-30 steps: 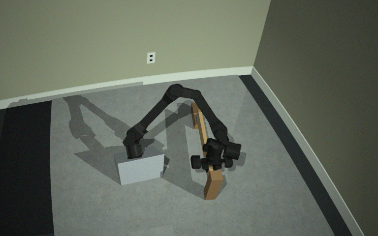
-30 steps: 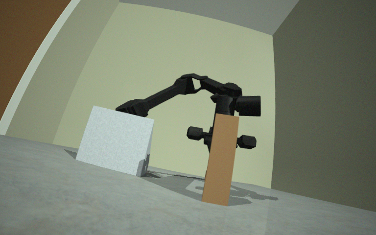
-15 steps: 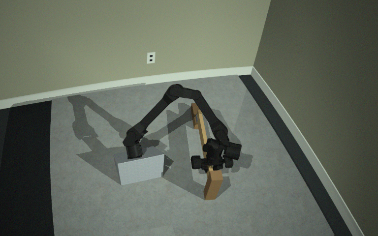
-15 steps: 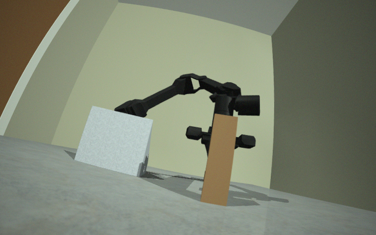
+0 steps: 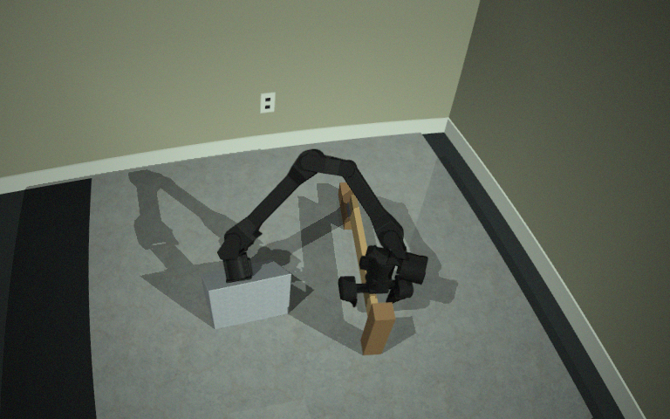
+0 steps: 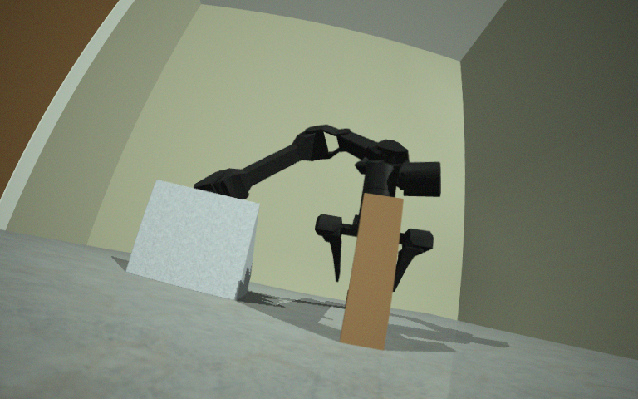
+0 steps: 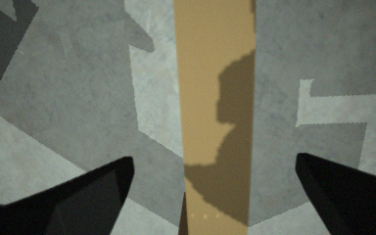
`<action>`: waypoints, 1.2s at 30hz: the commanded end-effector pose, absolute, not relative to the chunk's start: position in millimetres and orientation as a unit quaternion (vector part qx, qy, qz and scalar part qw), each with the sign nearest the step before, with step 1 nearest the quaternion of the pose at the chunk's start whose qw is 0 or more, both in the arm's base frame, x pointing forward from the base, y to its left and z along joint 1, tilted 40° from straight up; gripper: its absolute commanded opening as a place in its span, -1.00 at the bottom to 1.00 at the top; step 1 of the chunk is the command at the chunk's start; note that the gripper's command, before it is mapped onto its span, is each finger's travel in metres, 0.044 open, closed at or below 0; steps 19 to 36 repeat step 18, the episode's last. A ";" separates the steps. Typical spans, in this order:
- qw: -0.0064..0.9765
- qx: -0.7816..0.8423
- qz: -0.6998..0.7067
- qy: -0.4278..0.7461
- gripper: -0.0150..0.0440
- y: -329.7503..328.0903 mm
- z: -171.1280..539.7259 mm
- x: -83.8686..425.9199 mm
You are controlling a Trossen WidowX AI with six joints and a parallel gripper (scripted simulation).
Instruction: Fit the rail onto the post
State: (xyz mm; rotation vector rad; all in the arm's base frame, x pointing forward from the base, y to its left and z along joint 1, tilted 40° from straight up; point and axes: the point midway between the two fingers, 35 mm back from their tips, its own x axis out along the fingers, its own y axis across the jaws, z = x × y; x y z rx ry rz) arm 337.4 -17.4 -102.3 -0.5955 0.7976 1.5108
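Observation:
The long wooden rail [image 5: 359, 239] [image 7: 215, 88] runs from the low footboard block [image 5: 344, 195] at the back to the short post [image 5: 378, 333] [image 6: 371, 273] in front. Its near end appears raised, by the upper part of the post. The post hides the joint, so the pegs, holes and any small gap do not show. The arm hides part of the far end at the bracket. My gripper [image 5: 372, 302] [image 6: 365, 286] [image 7: 212, 163] is open, pointing down just behind the post. Its fingers stand wide on either side of the rail, with gaps on both sides.
The arm's pale base block [image 5: 249, 301] [image 6: 193, 239] stands left of the rail. The arm arches over from it towards the post. Walls rise at the back and right, beyond dark floor strips. Shadows of the arm cross the grey surface.

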 end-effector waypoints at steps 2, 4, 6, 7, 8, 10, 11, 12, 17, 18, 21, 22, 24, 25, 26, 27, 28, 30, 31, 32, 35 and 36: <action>0.618 -0.260 0.656 0.347 1.00 -15.2 -81.8 340.5; 0.619 -0.261 0.655 0.346 1.00 -13.1 -63.1 342.5; 0.619 -0.261 0.655 0.346 1.00 -12.8 -60.8 342.7; 0.619 -0.261 0.655 0.346 1.00 -12.8 -60.8 342.7; 0.619 -0.261 0.655 0.346 1.00 -12.8 -60.8 342.7; 0.619 -0.261 0.655 0.346 1.00 -12.8 -60.8 342.7; 0.619 -0.261 0.655 0.346 1.00 -12.8 -60.8 342.7; 0.619 -0.261 0.655 0.346 1.00 -12.8 -60.8 342.7; 0.619 -0.261 0.655 0.346 1.00 -12.8 -60.8 342.7; 0.619 -0.261 0.655 0.346 1.00 -12.8 -60.8 342.7; 0.619 -0.261 0.655 0.346 1.00 -12.8 -60.8 342.7; 0.619 -0.261 0.655 0.346 1.00 -12.8 -60.8 342.7; 0.619 -0.261 0.655 0.346 1.00 -12.8 -60.8 342.7; 0.619 -0.261 0.655 0.346 1.00 -12.8 -60.8 342.7; 0.619 -0.261 0.655 0.346 1.00 -12.8 -60.8 342.7; 0.619 -0.261 0.655 0.346 1.00 -12.8 -60.8 342.7; 0.619 -0.261 0.655 0.346 1.00 -12.8 -60.8 342.7; 0.619 -0.261 0.655 0.346 1.00 -12.8 -60.8 342.7; 0.619 -0.261 0.655 0.346 1.00 -12.8 -60.8 342.7; 0.619 -0.261 0.655 0.346 1.00 -12.8 -60.8 342.7; 0.619 -0.261 0.655 0.346 1.00 -12.8 -60.8 342.7; 0.619 -0.261 0.655 0.346 1.00 -12.8 -60.8 342.7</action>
